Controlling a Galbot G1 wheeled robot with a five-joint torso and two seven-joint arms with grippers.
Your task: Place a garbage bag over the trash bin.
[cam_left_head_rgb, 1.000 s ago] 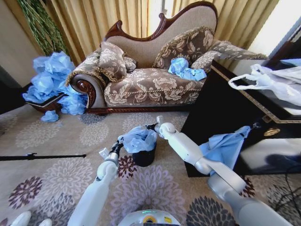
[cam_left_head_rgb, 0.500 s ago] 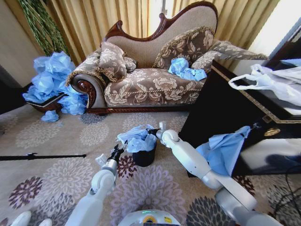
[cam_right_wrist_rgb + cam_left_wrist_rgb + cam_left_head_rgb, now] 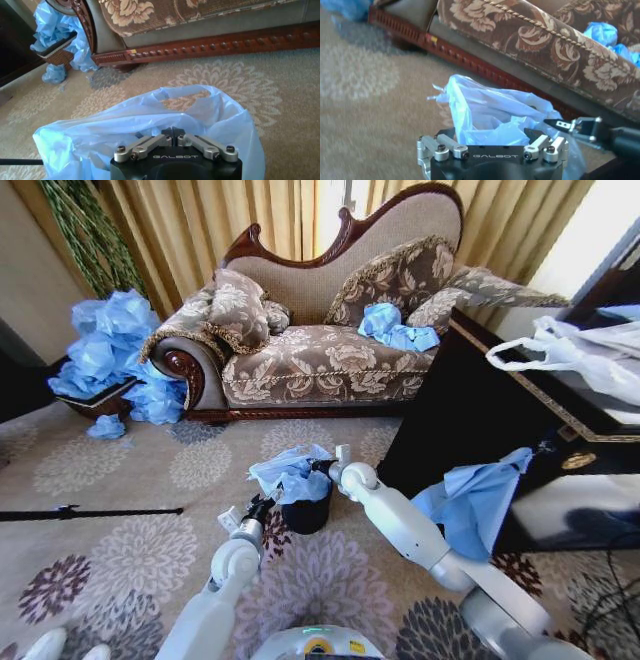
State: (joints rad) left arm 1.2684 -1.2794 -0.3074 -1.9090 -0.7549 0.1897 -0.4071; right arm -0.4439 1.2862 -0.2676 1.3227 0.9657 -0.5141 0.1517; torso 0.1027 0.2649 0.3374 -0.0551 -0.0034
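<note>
The small black trash bin (image 3: 305,514) stands on the flowered carpet in front of the sofa. The light-blue garbage bag (image 3: 290,473) lies crumpled over its top, bunched up toward the sofa side. My right gripper (image 3: 322,468) is at the bin's right rim, shut on the bag's edge; in the right wrist view its closed fingers (image 3: 172,132) are buried in the bag (image 3: 150,123). My left gripper (image 3: 262,505) hovers just left of the bin, open, with the bag (image 3: 485,116) right in front of it and the right gripper (image 3: 560,124) beyond. The bin's rim is mostly covered.
A patterned sofa (image 3: 320,360) with blue bags on its seat stands behind the bin. A heap of blue bags (image 3: 110,355) sits at the far left. A dark table (image 3: 480,410) with a white bag stands close on the right. A black rod (image 3: 90,512) lies on the floor.
My left gripper has let go of the bag's left edge and pulled back toward me, closer to the bin. The bag has slumped onto the bin. The right gripper shifted slightly.
</note>
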